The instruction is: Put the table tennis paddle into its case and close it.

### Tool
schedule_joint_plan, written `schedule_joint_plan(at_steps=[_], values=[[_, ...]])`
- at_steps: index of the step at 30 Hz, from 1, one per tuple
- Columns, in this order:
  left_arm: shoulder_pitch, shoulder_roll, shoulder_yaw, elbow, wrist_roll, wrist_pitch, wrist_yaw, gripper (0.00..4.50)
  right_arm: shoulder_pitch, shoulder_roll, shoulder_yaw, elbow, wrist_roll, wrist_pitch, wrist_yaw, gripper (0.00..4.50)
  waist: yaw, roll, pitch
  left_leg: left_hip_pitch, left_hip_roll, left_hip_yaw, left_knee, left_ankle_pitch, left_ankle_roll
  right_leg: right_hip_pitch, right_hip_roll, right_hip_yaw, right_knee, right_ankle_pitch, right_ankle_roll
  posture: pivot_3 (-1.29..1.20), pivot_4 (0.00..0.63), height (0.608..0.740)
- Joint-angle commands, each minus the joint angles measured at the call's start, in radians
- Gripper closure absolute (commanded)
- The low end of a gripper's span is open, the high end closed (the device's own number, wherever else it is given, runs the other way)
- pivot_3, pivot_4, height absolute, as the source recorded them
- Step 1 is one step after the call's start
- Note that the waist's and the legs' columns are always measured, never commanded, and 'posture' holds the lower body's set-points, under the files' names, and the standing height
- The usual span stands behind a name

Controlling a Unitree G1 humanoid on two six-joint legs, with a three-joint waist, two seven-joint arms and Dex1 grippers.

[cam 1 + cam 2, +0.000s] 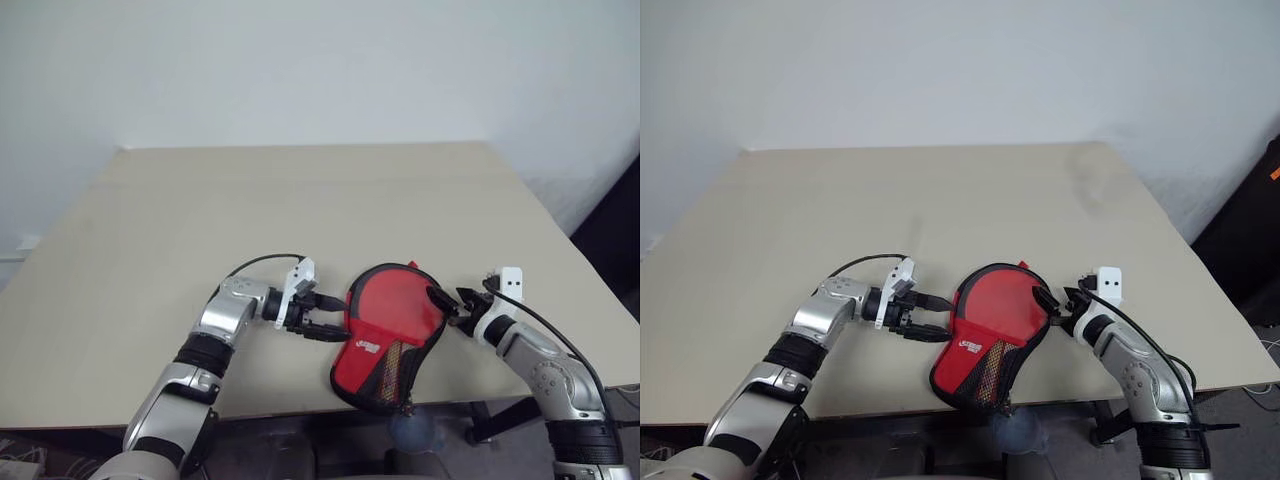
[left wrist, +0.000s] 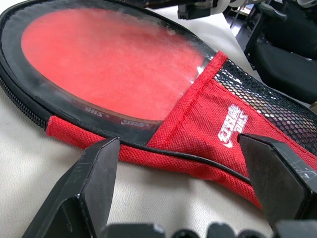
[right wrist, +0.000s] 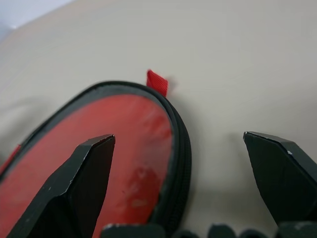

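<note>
Two grippers flank the case (image 1: 385,340), which lies on the near part of the beige table (image 1: 300,200), its narrow end at the near edge. You have the left gripper (image 1: 325,318) just beside the case's left rim, jaws spread wide and holding nothing; in the left wrist view its fingers (image 2: 81,193) stand on either side of the red fabric edge without touching it. Your right gripper (image 1: 452,306) sits at the case's right rim, also wide open and empty, with the zipped black edge between its fingers (image 3: 69,193) in the right wrist view. You can see the table tennis paddle (image 2: 104,64) inside the case, its red face showing through the clear plastic half. A small red tab (image 3: 157,82) sticks out from the case's far rim.
</note>
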Motion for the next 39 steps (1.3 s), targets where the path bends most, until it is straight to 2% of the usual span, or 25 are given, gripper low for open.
schedule_joint_plan(at_steps=[1, 3, 6, 13, 16, 23, 39], values=[[-0.003, -0.016, -0.001, -0.013, -0.003, -0.009, 0.015, 0.45, -0.022, 0.001, 0.001, -0.008, -0.024, 0.007, 0.017, 0.01, 0.0, 0.0, 0.0, 0.0, 0.0, 0.0, 0.0, 0.0, 0.0, 0.0, 0.0, 0.0, 0.0, 0.0, 0.0, 0.0, 0.0, 0.74], [-0.007, -0.023, 0.002, -0.008, -0.004, -0.008, 0.022, 0.45, -0.017, 0.0, 0.014, -0.004, -0.045, 0.015, 0.023, 0.18, 0.0, 0.0, 0.0, 0.0, 0.0, 0.0, 0.0, 0.0, 0.0, 0.0, 0.0, 0.0, 0.0, 0.0, 0.0, 0.0, 0.0, 0.74], [-0.019, -0.033, 0.003, 0.014, -0.002, -0.015, 0.029, 0.45, -0.008, -0.005, 0.039, -0.01, -0.085, 0.01, 0.036, 0.89, 0.0, 0.0, -0.001, 0.0, 0.0, 0.0, 0.001, 0.0, 0.0, 0.0, 0.001, 0.001, 0.0, 0.0, 0.0, 0.0, 0.0, 0.74], [-0.038, -0.055, 0.003, 0.057, 0.01, -0.041, 0.046, 0.45, -0.018, 0.011, 0.019, -0.031, -0.087, 0.033, 0.033, 3.51, 0.0, 0.0, -0.001, 0.0, 0.0, 0.0, 0.006, 0.0, 0.0, 0.002, 0.002, 0.003, 0.001, 0.0, 0.0, 0.0, 0.0, 0.74], [-0.039, -0.058, 0.001, 0.071, 0.016, -0.05, 0.056, 0.45, -0.011, 0.019, 0.007, -0.054, -0.087, 0.018, 0.032, 4.48, 0.0, 0.0, -0.001, 0.0, 0.0, 0.0, 0.007, 0.0, 0.001, 0.002, 0.002, 0.003, 0.001, 0.001, 0.001, 0.0, 0.0, 0.74], [-0.033, -0.05, -0.001, 0.068, 0.021, -0.051, 0.064, 0.45, -0.049, 0.089, -0.113, -0.095, -0.022, -0.012, -0.012, 4.48, -0.001, 0.0, -0.001, -0.001, 0.0, 0.0, 0.008, 0.001, 0.001, 0.001, 0.003, 0.005, 0.004, 0.001, 0.001, 0.0, 0.0, 0.74], [-0.034, -0.063, 0.007, 0.059, 0.012, -0.015, 0.079, 0.45, -0.213, 0.17, -0.288, 0.023, -0.049, -0.117, -0.258, 4.48, -0.013, 0.001, 0.0, -0.001, 0.0, 0.002, 0.011, 0.002, 0.003, -0.003, 0.004, 0.008, 0.011, 0.001, 0.001, 0.0, 0.0, 0.74]])
